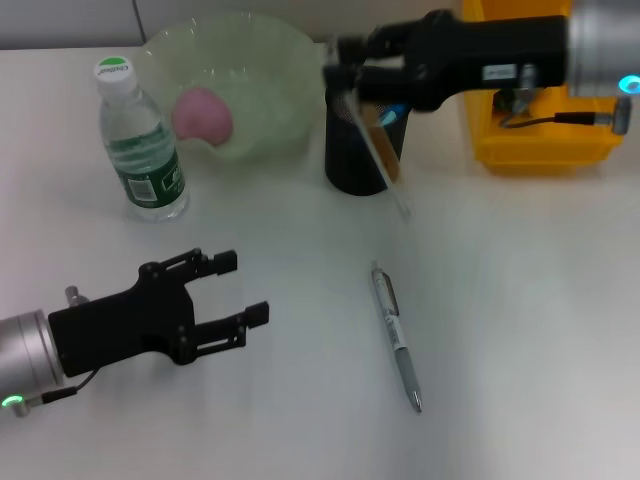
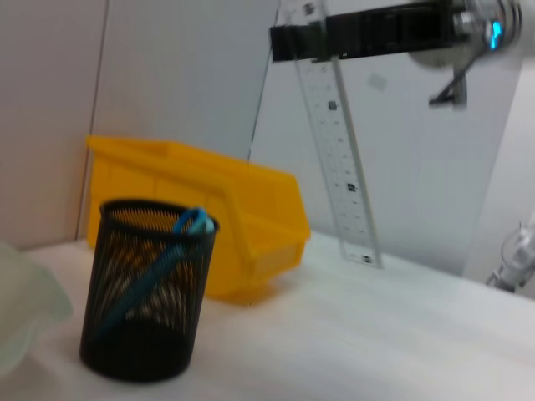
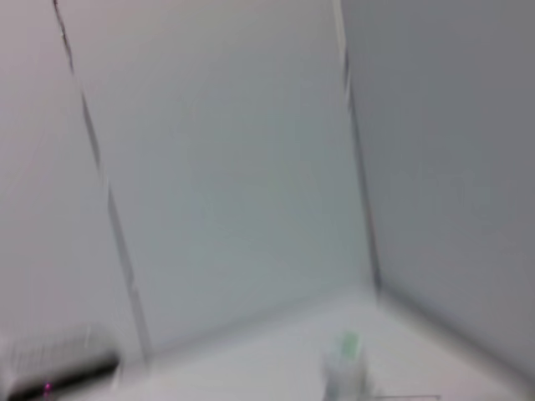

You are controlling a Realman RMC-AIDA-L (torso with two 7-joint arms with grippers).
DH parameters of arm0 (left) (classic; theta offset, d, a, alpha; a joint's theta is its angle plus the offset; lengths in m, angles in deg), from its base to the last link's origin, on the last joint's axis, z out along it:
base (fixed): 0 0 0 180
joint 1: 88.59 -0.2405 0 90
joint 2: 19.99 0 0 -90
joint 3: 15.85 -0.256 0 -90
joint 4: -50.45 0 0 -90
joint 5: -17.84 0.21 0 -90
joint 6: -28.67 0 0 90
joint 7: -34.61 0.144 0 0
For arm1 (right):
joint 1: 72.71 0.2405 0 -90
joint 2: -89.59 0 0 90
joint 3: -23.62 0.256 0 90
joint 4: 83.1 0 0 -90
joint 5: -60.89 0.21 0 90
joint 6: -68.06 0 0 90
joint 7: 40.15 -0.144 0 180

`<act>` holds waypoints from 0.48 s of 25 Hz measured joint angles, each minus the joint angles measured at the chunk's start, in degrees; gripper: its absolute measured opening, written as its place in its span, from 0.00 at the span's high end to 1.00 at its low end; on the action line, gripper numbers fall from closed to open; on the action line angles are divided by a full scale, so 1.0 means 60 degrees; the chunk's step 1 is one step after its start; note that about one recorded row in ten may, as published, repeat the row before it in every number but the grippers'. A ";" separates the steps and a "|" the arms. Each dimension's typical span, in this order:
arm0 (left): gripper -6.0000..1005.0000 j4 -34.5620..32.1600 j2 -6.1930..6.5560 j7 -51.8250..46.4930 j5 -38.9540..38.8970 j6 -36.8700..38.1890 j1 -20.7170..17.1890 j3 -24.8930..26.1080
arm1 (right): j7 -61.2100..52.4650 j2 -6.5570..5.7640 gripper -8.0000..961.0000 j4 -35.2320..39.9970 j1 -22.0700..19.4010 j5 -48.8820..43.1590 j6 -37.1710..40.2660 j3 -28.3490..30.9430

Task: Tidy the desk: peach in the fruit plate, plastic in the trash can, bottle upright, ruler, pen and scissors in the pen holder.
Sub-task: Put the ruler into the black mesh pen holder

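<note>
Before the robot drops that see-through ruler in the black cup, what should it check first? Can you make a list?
1. Ruler held by the right gripper: ok, clamped at its top end.
2. Ruler's lower end over the pen holder: not ok, in the left wrist view it hangs beside the holder, above the table.
3. Room in the holder: ok, only the blue scissors show inside.
4. Left gripper out of the way: ok, open and low near the front of the table.
5. Pen waiting: ok, lying flat on the table.
6. Bottle upright, peach in the fruit plate: ok.
</note>
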 joint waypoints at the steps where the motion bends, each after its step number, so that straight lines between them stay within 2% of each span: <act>1: 0.21 0.0051 -0.0001 0.0033 -0.0095 0.0026 0.0028 0.0001 | 0.0646 -0.0007 0.60 -0.0465 -0.0122 0.0590 -0.0019 0.0204; 3: 0.21 0.0096 -0.0003 0.0060 -0.0160 0.0049 0.0058 0.0002 | 0.2519 -0.0015 0.60 -0.1735 -0.0293 0.1964 -0.0040 0.0634; 4: 0.21 0.0166 -0.0007 0.0070 -0.0236 0.0077 0.0094 0.0003 | 0.2519 -0.0015 0.60 -0.1735 -0.0293 0.1964 -0.0040 0.0634; 7: 0.21 0.0304 -0.0011 0.0075 -0.0415 0.0152 0.0203 0.0006 | 0.4052 0.0002 0.60 -0.2841 -0.0283 0.2922 -0.0254 0.0744; 12: 0.21 0.0369 -0.0011 0.0066 -0.0908 0.0348 0.0268 0.0011 | 0.5418 0.0054 0.59 -0.4084 -0.0015 0.4019 -0.1226 0.0641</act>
